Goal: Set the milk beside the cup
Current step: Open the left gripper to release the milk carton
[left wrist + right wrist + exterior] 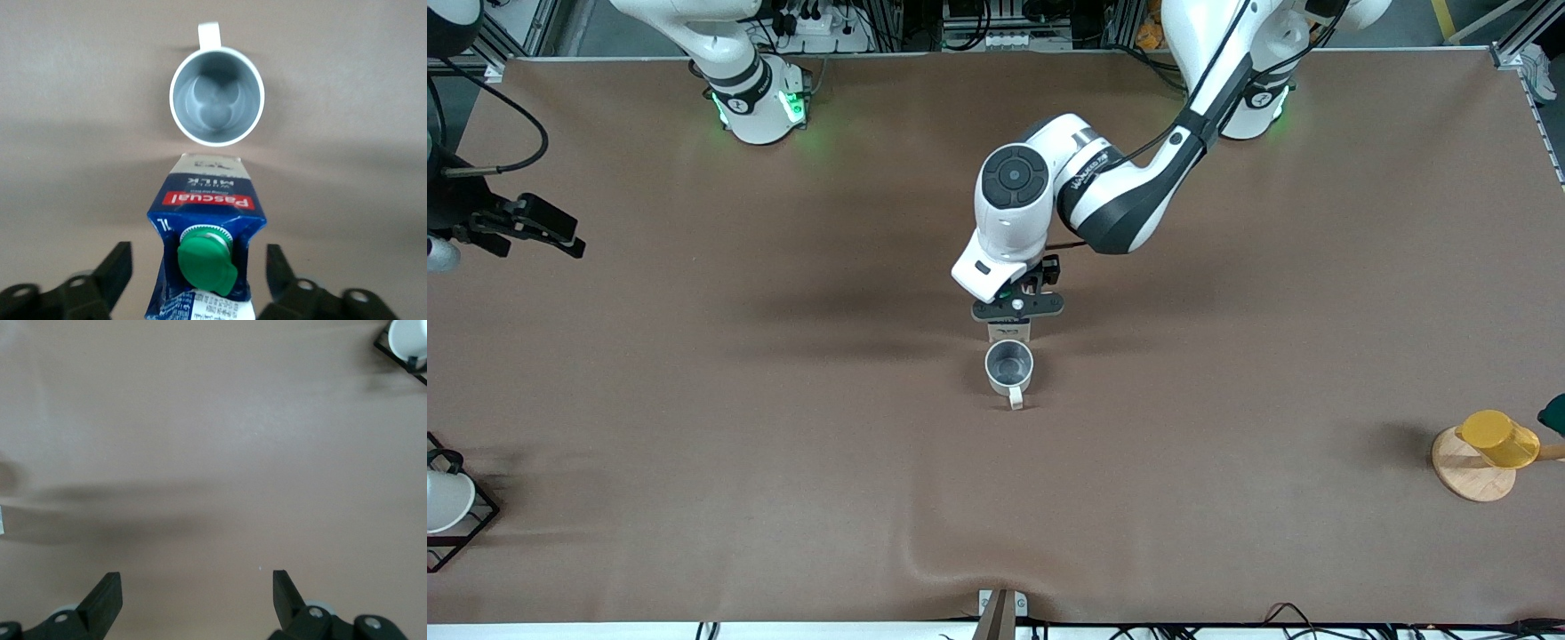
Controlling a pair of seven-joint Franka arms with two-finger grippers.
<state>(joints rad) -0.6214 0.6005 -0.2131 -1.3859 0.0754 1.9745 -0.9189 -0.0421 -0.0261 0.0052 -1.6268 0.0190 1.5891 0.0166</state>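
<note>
Milk (1009, 332) stands on the table just beside the cup (1009, 366) in the front view, on the side of the cup farther from the camera, mostly hidden under the left gripper (1017, 308). The cup sits mid-table with its handle turned toward the camera. The right gripper (538, 229) waits well apart from the cup, at the right arm's end of the table. A yellow cup (1498, 438) on a wooden disc (1469, 469) lies far from the cup, at the left arm's end.

From the left wrist view, the left gripper's fingers (115, 268) are spread wide, clear of the carton on both sides and holding nothing. The milk (205, 230) stands upright, close to the cup (217, 95) with a narrow gap showing.

In the right wrist view, the right gripper (197, 592) is wide apart and empty over bare table.

Placement looks done; only the left arm's retreat seems left.
</note>
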